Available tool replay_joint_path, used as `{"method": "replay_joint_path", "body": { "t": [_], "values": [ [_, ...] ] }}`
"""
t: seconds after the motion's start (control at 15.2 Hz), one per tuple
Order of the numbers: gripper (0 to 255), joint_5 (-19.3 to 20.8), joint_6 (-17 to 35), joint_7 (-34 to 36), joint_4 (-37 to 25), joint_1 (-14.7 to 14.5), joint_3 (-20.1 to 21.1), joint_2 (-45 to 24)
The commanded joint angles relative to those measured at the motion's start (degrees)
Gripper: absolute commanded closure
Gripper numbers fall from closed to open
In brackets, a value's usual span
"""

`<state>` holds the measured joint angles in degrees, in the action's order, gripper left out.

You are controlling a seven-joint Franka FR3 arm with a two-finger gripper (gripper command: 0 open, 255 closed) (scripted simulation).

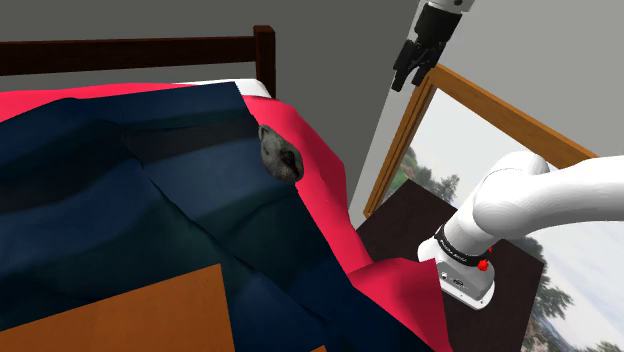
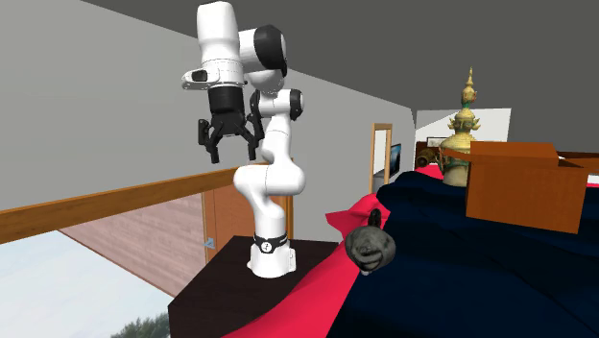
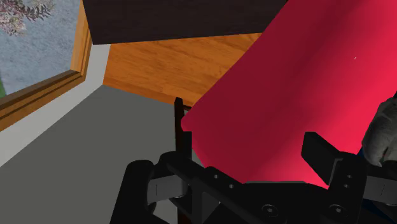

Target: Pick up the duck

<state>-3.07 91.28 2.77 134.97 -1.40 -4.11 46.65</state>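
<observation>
Here, a white arm [image 2: 270, 178] stands upright on its dark stand [image 2: 226, 293] beside a bed. The black gripper [image 2: 232, 154] hangs high in the air, its two fingers spread well apart with nothing between them.

The duck [image 1: 281, 155] is drawn as a mottled grey lump. It lies on the bed where the dark blue blanket [image 1: 120, 200] meets the red sheet [image 1: 325, 185]. In the shoulder view it is at about eight o'clock from the gripper, well apart from it. Its long axis there runs from roughly eleven o'clock to five o'clock. Which end is the head cannot be told.

The shoulder view takes in a dark wooden headboard [image 1: 130, 52] at twelve o'clock from the duck, and a wood-framed window [image 1: 400, 140] at three o'clock. The second exterior view adds a brown box [image 2: 523, 187] resting on the blanket and a golden statue [image 2: 464, 130] behind it. The wrist view looks down past the fingers [image 3: 324, 156] at a wooden floor [image 3: 165, 63] and the red sheet's edge.
</observation>
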Motion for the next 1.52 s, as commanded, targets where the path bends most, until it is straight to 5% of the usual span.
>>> {"method": "replay_joint_path", "body": {
  "t": [0.0,0.79,1.45],
  "values": [
    [0,0.0,0.0,0.0,0.0,0.0,0.0,0.0],
    [0,-6.2,11.8,13.8,-4.1,-4.1,13.3,-14.8],
    [0,-4.5,19.2,26.1,-15.4,-5.7,23.2,-32.8]
  ]
}}
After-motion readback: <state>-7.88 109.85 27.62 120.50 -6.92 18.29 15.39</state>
